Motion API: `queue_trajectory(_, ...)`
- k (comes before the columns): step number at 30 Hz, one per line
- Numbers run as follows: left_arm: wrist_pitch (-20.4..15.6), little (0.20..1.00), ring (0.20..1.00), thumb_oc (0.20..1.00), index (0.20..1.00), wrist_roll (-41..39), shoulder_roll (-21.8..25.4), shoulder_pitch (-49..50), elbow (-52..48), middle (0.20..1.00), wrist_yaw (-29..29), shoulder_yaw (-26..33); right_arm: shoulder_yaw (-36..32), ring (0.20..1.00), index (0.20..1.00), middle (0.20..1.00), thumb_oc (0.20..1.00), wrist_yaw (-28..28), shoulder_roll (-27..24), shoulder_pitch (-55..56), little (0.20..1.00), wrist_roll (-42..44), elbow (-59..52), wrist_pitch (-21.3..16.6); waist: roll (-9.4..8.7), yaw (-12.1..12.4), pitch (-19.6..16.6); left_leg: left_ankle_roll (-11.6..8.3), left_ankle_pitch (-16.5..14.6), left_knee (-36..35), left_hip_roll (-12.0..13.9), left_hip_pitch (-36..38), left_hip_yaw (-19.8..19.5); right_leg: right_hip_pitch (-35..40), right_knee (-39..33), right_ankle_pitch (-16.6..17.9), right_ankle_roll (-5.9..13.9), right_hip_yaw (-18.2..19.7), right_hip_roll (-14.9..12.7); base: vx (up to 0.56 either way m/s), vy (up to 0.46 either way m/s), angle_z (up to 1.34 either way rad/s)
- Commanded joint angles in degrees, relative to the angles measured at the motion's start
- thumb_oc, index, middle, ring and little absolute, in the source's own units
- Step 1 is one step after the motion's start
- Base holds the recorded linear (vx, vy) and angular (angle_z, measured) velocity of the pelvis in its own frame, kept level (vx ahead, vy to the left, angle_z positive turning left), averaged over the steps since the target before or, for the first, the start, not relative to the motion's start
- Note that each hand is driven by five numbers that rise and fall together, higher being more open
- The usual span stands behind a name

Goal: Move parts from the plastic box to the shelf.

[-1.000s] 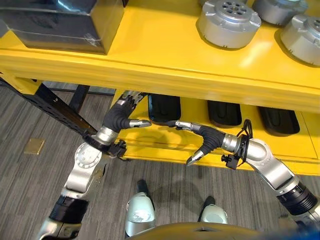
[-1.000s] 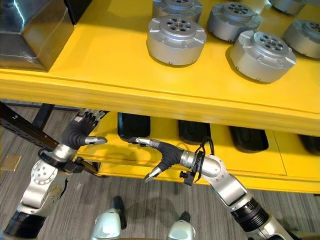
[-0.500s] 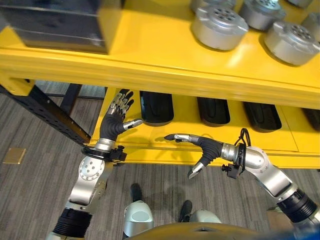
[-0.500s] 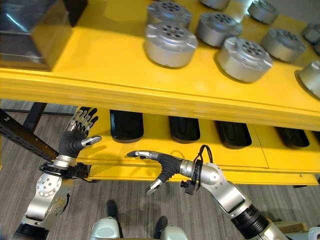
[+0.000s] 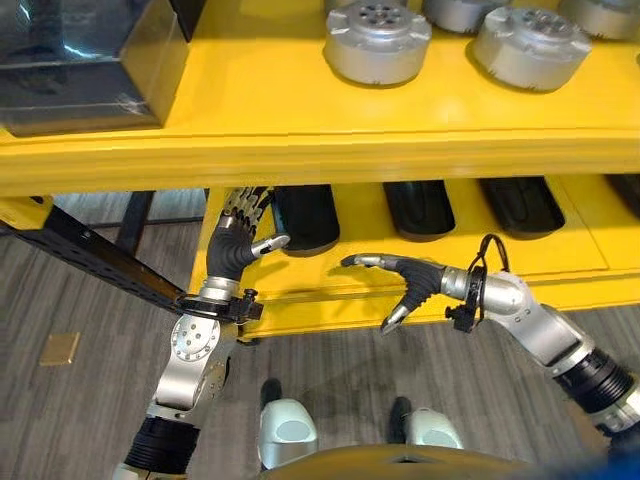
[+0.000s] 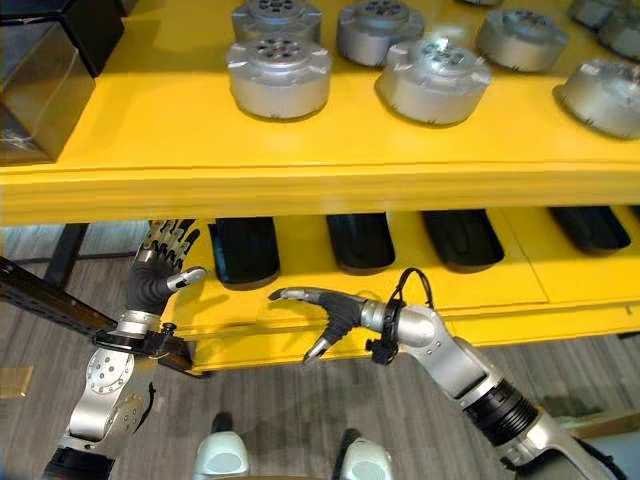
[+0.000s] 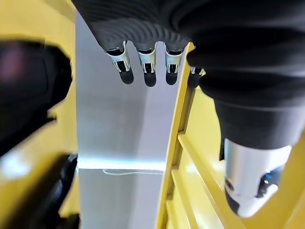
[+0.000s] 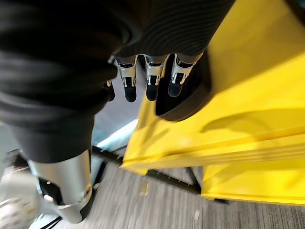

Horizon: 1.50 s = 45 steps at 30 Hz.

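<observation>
both hands hung below the yellow shelf, empty. the left hand pointed up with straight, spread fingers, its tips at the shelf's front edge beside a black tray on the lower level. the right hand reached leftward, fingers loosely spread and holding nothing, in front of the lower level's edge. silver round parts stood on top of the shelf, and a dark box sat at its left end
</observation>
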Motion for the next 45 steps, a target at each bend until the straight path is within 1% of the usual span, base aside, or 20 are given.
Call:
queue_trajectory(1, -1.98, 1.000, 1.000, 1.000, 1.000, 1.96, 1.16, -1.84, -3.35, 1.000, 1.95, 1.33, 0.08, 1.000, 1.000, 1.000, 1.000, -3.35, 1.17, -2.63, 1.000, -4.29, -1.52, -4.62, 1.46, 1.44, -1.07, 2.92, 1.50, -1.50, 0.62, 3.26, -0.18, 1.95, 1.22, 1.40, 2.69, -1.25, 0.37, -0.02, 0.201, 0.02)
queue_trajectory(3, -1.87, 1.000, 1.000, 1.000, 1.000, 1.99, 1.45, -2.12, -3.23, 1.000, 1.84, 1.31, 0.59, 1.000, 1.000, 1.000, 1.000, -3.91, 1.47, -2.82, 1.000, -5.00, -0.34, -4.83, 1.43, 1.79, -0.99, 3.01, 1.87, -2.33, 0.30, 3.32, -0.41, 2.39, 0.18, 2.10, 3.21, -1.09, 0.25, -0.02, 0.077, 0.22)
queue_trajectory(5, -2.59, 1.000, 1.000, 1.000, 1.000, 2.58, 1.92, -2.09, -3.15, 1.000, 2.41, 1.68, 0.97, 1.000, 1.000, 1.000, 1.000, -4.84, 1.83, -2.82, 1.000, -5.41, 0.99, -5.10, 1.22, 2.57, -0.83, 2.85, 2.18, -2.62, 0.19, 2.83, -0.68, 2.88, -1.62, 3.13, 3.84, -1.35, 0.13, -0.05, 0.030, 0.16)
queue_trajectory(8, -2.81, 1.000, 1.000, 1.000, 1.000, 1.79, 2.05, -2.20, -3.42, 1.000, 2.31, 2.69, 1.40, 1.000, 1.000, 1.000, 1.000, -6.12, 2.80, -3.75, 1.000, -6.42, 2.94, -4.70, 0.31, 3.98, -0.62, 2.72, 1.88, -2.08, -0.20, 1.87, -0.93, 3.89, -3.55, 3.79, 4.30, -2.33, 0.00, -0.01, -0.011, 0.12)
queue_trajectory(9, -2.49, 1.000, 1.000, 1.000, 1.000, 1.23, 2.00, -1.80, -4.02, 1.000, 0.76, 3.15, 1.90, 1.000, 1.000, 1.000, 1.000, -6.89, 3.19, -4.41, 1.000, -5.85, 4.04, -4.19, -0.34, 4.90, -0.62, 2.68, 1.66, -1.57, -0.48, 1.26, -1.11, 4.97, -4.81, 3.81, 4.30, -2.91, 0.24, 0.03, -0.056, 0.19)
queue_trajectory(10, -0.91, 1.000, 1.000, 1.000, 1.000, 0.94, 2.02, -1.60, -4.52, 1.000, -3.54, 3.17, 2.00, 1.000, 1.000, 1.000, 1.000, -7.55, 3.61, -4.94, 1.000, -5.64, 4.70, -3.64, -0.79, 5.54, -0.50, 2.72, 1.49, -1.16, -0.69, 0.78, -1.33, 5.49, -5.41, 3.81, 4.24, -3.13, 0.49, 0.02, -0.061, 0.18)
queue_trajectory(11, -1.30, 1.000, 1.000, 1.000, 1.000, 1.88, 2.26, -1.22, -5.33, 1.000, -3.74, 3.09, 1.61, 1.000, 1.000, 1.000, 1.000, -7.52, 3.82, -5.66, 1.000, -5.24, 5.68, -3.32, -1.09, 6.11, -0.13, 2.59, 1.29, -0.36, -0.78, -0.12, -1.61, 5.69, -5.69, 3.67, 4.11, -3.28, 0.74, 0.00, -0.041, 0.13)
queue_trajectory(14, -0.73, 1.000, 1.000, 1.000, 1.000, 0.20, 2.92, -1.96, -5.38, 1.000, -3.54, 3.13, 1.40, 1.000, 1.000, 1.000, 1.000, -7.99, 4.24, -6.50, 1.000, -5.88, 6.47, -3.09, -1.41, 6.36, 0.33, 2.64, 1.15, 0.52, -0.74, -1.16, -1.50, 5.51, -5.75, 3.60, 4.09, -3.23, 0.94, -0.01, -0.022, 0.03)
queue_trajectory(18, -0.27, 1.000, 1.000, 1.000, 1.000, 1.04, 3.54, -3.56, -5.33, 1.000, -3.28, 3.62, 1.38, 1.000, 1.000, 1.000, 1.000, -8.89, 4.88, -8.26, 1.000, -9.00, 8.51, -3.66, -2.36, 6.71, 1.62, 2.35, 0.97, 2.41, -0.27, -3.58, -1.37, 5.03, -6.19, 3.48, 3.82, -2.80, 1.70, -0.07, -0.098, -0.02)
queue_trajectory(20, -0.23, 1.000, 1.000, 1.000, 1.000, 0.53, 3.67, -3.83, -5.25, 1.000, -3.48, 3.82, 1.61, 1.000, 1.000, 1.000, 1.000, -9.40, 4.99, -9.29, 1.000, -11.49, 9.59, -3.61, -2.42, 6.87, 2.26, 2.18, 1.06, 2.92, -0.03, -4.37, -1.25, 4.85, -6.29, 3.35, 3.57, -2.75, 1.91, -0.09, -0.047, -0.04)
queue_trajectory(22, 0.63, 1.000, 1.000, 1.000, 1.000, -0.83, 3.47, -4.05, -5.03, 1.000, -4.56, 3.35, 2.21, 1.000, 1.000, 1.000, 1.000, -9.61, 5.40, -10.75, 1.000, -11.96, 12.29, -3.62, -2.38, 7.27, 2.94, 1.94, 1.35, 3.48, 0.21, -5.05, -1.36, 5.04, -6.41, 3.21, 3.32, -2.91, 2.16, -0.04, -0.045, -0.03)
queue_trajectory(23, 0.57, 1.000, 1.000, 1.000, 1.000, -0.57, 3.21, -3.90, -4.89, 1.000, -4.86, 3.17, 2.75, 1.000, 1.000, 1.000, 1.000, -9.82, 5.85, -11.53, 1.000, -13.14, 14.75, -4.10, -2.35, 7.73, 3.20, 1.87, 1.45, 4.02, 0.27, -5.38, -1.58, 5.53, -6.44, 3.02, 3.12, -3.09, 2.28, 0.00, -0.039, 0.01)
queue_trajectory(27, 0.79, 1.000, 1.000, 1.000, 1.000, 0.02, 2.99, -3.91, -4.86, 1.000, -4.37, 3.08, 3.62, 1.000, 1.000, 1.000, 1.000, -10.44, 6.77, -12.10, 1.000, -14.90, 17.44, -4.43, -2.32, 8.29, 3.44, 1.93, 1.32, 4.78, 0.06, -5.78, -1.84, 6.08, -6.36, 2.76, 2.96, -3.41, 2.27, 0.03, -0.015, 0.02)
queue_trajectory(31, 1.47, 1.000, 1.000, 1.000, 1.000, 0.30, 3.20, -4.13, -4.75, 1.000, -3.74, 3.38, 4.26, 1.000, 1.000, 1.000, 1.000, -11.81, 7.77, -13.25, 1.000, -14.98, 19.82, -4.26, -2.40, 8.87, 3.84, 2.00, 1.03, 5.61, -0.26, -6.36, -2.20, 6.33, -6.34, 2.58, 2.84, -3.54, 2.37, 0.00, 0.000, 0.00)
queue_trajectory(32, 1.72, 1.000, 1.000, 1.000, 1.000, 0.42, 3.22, -4.27, -4.66, 1.000, -3.64, 3.27, 4.37, 1.000, 1.000, 1.000, 1.000, -11.96, 8.19, -13.64, 1.000, -15.19, 20.14, -3.73, -2.44, 9.01, 3.96, 2.02, 0.93, 5.85, -0.35, -6.56, -2.35, 6.36, -6.29, 2.52, 2.79, -3.54, 2.40, 0.01, -0.011, 0.04)
queue_trajectory(36, 2.11, 1.000, 1.000, 1.000, 1.000, 1.09, 3.09, -4.42, -4.75, 1.000, -4.03, 3.27, 4.69, 1.000, 1.000, 1.000, 1.000, -12.92, 9.36, -14.50, 1.000, -17.17, 22.26, -3.27, -2.47, 9.53, 4.32, 2.10, 0.61, 6.56, -0.57, -7.03, -2.64, 6.48, -6.04, 2.32, 2.75, -3.73, 2.39, 0.00, 0.000, 0.00)
queue_trajectory(45, 2.40, 1.000, 1.000, 1.000, 1.000, 1.06, 3.29, -4.61, -4.69, 1.000, -4.56, 3.46, 5.56, 1.000, 1.000, 1.000, 1.000, -14.48, 11.24, -16.14, 1.000, -17.91, 27.40, -3.28, -2.47, 10.73, 5.10, 2.13, 0.35, 7.65, -0.80, -7.97, -3.27, 6.86, -5.97, 2.16, 2.61, -4.31, 2.46, 0.02, -0.009, 0.02)
